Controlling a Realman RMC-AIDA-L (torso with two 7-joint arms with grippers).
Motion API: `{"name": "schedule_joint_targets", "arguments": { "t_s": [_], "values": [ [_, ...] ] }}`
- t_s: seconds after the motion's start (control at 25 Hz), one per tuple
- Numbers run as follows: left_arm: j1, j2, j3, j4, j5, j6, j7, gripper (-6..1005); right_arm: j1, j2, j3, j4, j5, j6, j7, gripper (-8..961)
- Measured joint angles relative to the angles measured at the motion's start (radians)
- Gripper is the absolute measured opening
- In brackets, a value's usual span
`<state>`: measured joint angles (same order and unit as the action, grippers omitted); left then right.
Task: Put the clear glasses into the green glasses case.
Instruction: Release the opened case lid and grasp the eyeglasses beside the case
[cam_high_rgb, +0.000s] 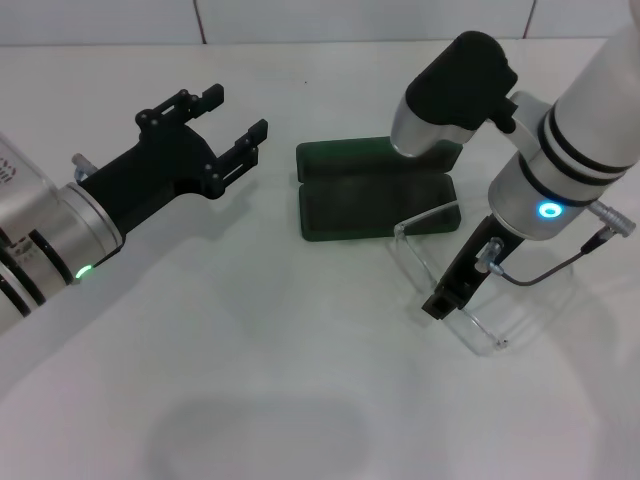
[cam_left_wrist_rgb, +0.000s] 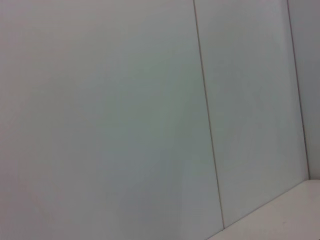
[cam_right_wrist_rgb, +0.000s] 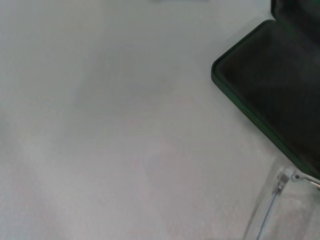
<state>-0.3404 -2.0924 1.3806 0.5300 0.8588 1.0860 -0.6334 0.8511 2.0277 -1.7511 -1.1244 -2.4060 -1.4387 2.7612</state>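
The green glasses case (cam_high_rgb: 372, 200) lies open on the white table at centre back, its dark lining facing up; one corner of it shows in the right wrist view (cam_right_wrist_rgb: 270, 100). The clear glasses (cam_high_rgb: 428, 262) are just to the right of the case, one temple arm reaching over the case's right end; a hinge of the glasses (cam_right_wrist_rgb: 285, 177) shows in the right wrist view. My right gripper (cam_high_rgb: 447, 295) points down and is closing on the glasses' front. My left gripper (cam_high_rgb: 233, 118) hovers open and empty, left of the case.
The white table (cam_high_rgb: 250, 380) stretches toward the front and left. A tiled wall (cam_left_wrist_rgb: 150, 110) stands at the back and fills the left wrist view. The right arm's elbow (cam_high_rgb: 455, 85) hangs over the case's far right corner.
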Motion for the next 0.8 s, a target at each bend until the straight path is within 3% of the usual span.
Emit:
{"name": "schedule_joint_targets", "arguments": {
  "t_s": [0.08, 0.28, 0.8],
  "values": [
    [0.000, 0.000, 0.000, -0.001, -0.001, 0.000, 0.000, 634, 0.005, 0.000, -0.010, 0.004, -0.002, 0.004, 0.000, 415],
    [0.000, 0.000, 0.000, -0.001, -0.003, 0.000, 0.000, 634, 0.018, 0.000, -0.032, 0.032, -0.004, 0.015, 0.000, 408],
    [-0.001, 0.000, 0.000, -0.002, -0.003, 0.000, 0.000, 633, 0.007, 0.000, -0.034, 0.039, -0.003, 0.028, -0.074, 262]
  ]
}}
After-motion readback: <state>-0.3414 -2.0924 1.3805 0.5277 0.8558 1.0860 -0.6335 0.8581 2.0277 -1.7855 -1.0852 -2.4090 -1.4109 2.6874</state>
